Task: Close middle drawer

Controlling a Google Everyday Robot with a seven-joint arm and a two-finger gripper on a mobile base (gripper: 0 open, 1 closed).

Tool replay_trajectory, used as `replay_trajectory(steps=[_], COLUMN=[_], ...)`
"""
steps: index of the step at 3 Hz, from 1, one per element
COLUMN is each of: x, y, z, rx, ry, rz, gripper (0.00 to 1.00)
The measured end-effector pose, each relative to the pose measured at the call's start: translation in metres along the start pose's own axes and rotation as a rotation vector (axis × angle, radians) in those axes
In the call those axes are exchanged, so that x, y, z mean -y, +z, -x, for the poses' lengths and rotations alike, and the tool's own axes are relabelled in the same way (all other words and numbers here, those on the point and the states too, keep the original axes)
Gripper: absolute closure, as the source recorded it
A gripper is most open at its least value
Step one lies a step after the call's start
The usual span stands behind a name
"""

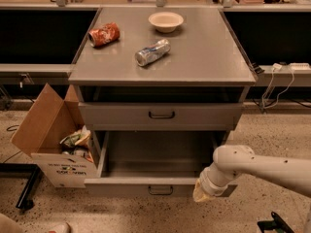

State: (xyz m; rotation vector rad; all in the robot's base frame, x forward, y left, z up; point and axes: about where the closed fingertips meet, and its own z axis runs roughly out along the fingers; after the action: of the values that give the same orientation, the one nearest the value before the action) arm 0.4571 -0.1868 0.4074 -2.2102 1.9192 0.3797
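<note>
One view covers the cabinet. Middle drawer (126, 186) stands pulled far out, and its interior shows nothing inside. Gripper (201, 194) sits at the right end of the drawer front, possibly touching it; whether it is open or closed cannot be told. Risk: an off-centre push there may skew the drawer and jam it, or the gripper may slip off the corner. Bowl (165, 21) on the top looks empty. Box (48, 130) beside the cabinet holds crumpled wrappers (75, 140).
</note>
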Motion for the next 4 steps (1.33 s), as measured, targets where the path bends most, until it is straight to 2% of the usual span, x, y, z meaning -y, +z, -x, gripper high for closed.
replay_trajectory(steps=[1,2,4], x=[0.0001,0.0001,0.0001], y=[0.0000,0.0000,0.0001], z=[-0.0002,-0.0002,-0.0002], rx=[0.000,0.000,0.000], ry=[0.000,0.000,0.000], rz=[0.000,0.000,0.000], gripper=[0.81,0.50,0.04])
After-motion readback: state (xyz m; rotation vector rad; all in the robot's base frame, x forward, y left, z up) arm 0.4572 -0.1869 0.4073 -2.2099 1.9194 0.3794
